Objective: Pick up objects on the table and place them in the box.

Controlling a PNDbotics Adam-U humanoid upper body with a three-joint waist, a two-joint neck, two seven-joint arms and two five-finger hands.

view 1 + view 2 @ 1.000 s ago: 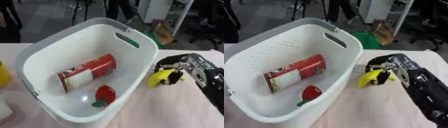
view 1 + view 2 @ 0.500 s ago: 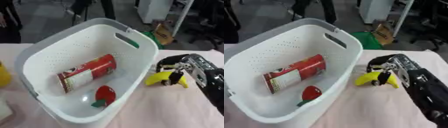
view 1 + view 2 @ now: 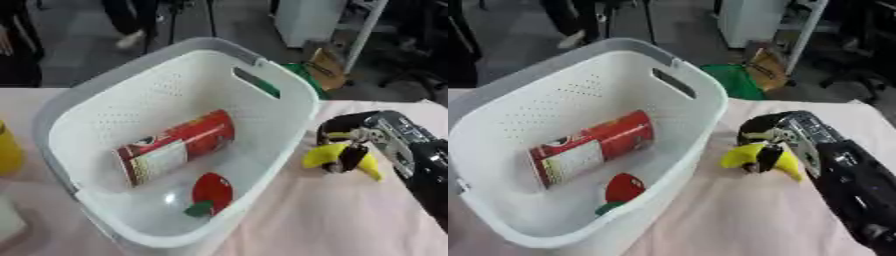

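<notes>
a banana (image 3: 339, 157) is pinched by the right hand (image 3: 378, 141) just beside the box (image 3: 289, 85).
the fruit is held at the box's 3 o'clock side over the table (image 3: 315, 220); a red can (image 3: 175, 146) and a red fruit (image 3: 211, 192) are seen lying inside.

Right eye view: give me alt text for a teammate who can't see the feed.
The robot's right hand grips a yellow banana just right of a white perforated plastic basket on a pink-clothed table. Inside the basket lie a red cylindrical can and a small red fruit with a green stem.
</notes>
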